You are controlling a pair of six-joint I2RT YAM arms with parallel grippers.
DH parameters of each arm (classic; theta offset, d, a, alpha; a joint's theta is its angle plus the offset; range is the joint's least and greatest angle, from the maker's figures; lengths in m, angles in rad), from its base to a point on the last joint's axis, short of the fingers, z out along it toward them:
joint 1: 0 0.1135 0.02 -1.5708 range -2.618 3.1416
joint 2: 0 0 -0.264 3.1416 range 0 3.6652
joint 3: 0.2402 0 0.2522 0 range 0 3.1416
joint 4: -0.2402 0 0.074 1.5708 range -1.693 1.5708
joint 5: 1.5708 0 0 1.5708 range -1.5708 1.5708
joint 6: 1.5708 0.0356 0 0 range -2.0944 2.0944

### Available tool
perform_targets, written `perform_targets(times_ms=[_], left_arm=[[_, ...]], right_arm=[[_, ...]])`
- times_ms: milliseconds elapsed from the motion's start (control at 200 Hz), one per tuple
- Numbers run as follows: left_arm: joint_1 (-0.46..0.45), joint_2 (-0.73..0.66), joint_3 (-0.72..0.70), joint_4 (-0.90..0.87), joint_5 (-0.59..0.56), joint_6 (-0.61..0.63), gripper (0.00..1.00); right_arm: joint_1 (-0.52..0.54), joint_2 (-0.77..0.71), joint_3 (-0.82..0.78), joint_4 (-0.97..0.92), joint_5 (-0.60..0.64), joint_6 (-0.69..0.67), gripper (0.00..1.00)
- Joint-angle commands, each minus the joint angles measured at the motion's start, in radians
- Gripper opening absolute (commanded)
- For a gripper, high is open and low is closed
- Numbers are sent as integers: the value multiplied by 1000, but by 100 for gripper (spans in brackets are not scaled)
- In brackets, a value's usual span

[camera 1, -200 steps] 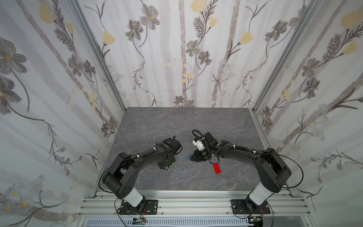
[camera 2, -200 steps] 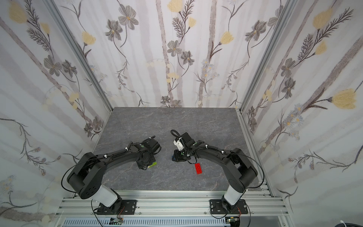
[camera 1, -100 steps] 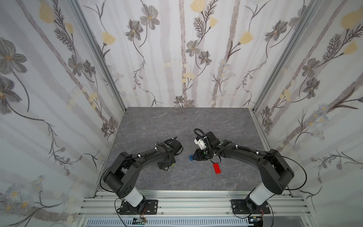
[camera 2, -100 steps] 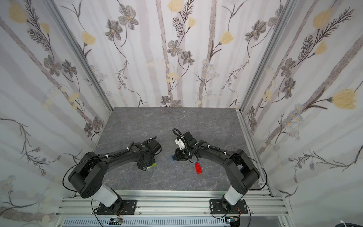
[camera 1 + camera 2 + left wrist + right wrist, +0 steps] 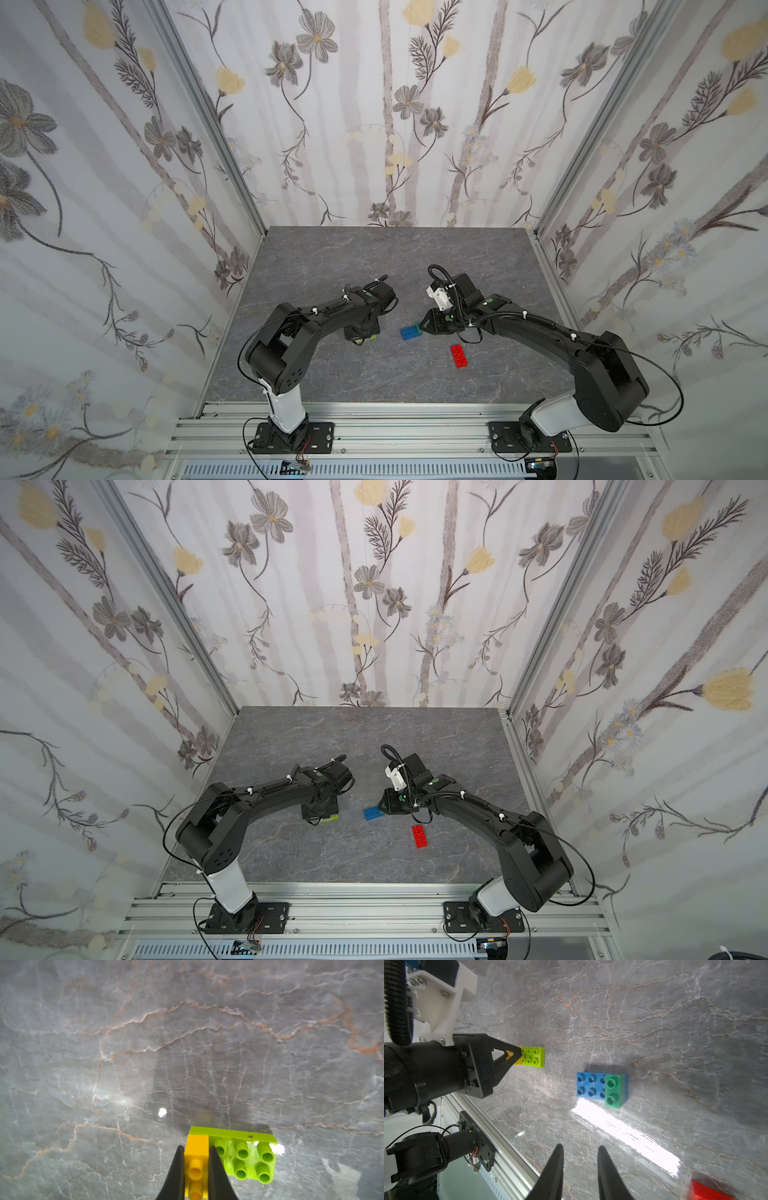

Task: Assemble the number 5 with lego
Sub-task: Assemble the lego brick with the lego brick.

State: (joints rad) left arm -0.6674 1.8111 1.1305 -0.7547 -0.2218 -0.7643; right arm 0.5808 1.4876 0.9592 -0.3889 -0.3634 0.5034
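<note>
My left gripper [image 5: 196,1148] is shut on a small yellow brick [image 5: 196,1155] that sits on one end of the lime-green brick [image 5: 245,1155], which lies flat on the table. In both top views the left gripper [image 5: 361,334] points down over that brick [image 5: 368,338]. A blue brick [image 5: 588,1084] with a dark-green brick [image 5: 613,1091] pressed on one end lies ahead of my right gripper [image 5: 580,1147], which is open with nothing between its fingers. The red brick [image 5: 459,356] lies alone, nearer the front. No assembled number 5 shows.
The grey marble table [image 5: 374,257] is enclosed by flowered walls at the back and both sides. An aluminium rail [image 5: 374,419] with both arm bases runs along the front edge. The two pairs of bricks lie close together between the arms.
My right gripper's jaws have widened slightly and it has drawn back a little from the blue brick. The left gripper stays shut on the yellow brick and has moved a little to the right and towards the back wall with the bricks.
</note>
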Motion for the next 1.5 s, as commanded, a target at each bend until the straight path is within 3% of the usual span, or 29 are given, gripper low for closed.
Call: perform_targets(times_ms=[0, 400, 570, 854, 1044, 1234, 1364, 1494], left_arm=[[-1, 48, 15, 116, 111, 71, 0], [0, 13, 21, 118, 161, 92, 0], [0, -18, 36, 98, 156, 100, 27], [0, -47, 43, 67, 150, 102, 35], [-1, -100, 37, 55, 156, 100, 34], [0, -112, 26, 52, 165, 103, 28], [-1, -95, 15, 63, 167, 108, 17], [-1, -80, 5, 74, 169, 108, 15]], right_arm=[[-10, -16, -5, -48, 35, -4, 29], [-21, -65, -8, -129, 86, -26, 33], [-21, -85, -14, -156, 104, -32, 37], [-22, -117, -48, -187, 125, -38, 40], [-24, -135, -56, -221, 150, -50, 41], [-35, -143, -53, -265, 178, -54, 44], [-48, -139, -56, -304, 209, -58, 44], [-49, -123, -53, -361, 263, -77, 43]])
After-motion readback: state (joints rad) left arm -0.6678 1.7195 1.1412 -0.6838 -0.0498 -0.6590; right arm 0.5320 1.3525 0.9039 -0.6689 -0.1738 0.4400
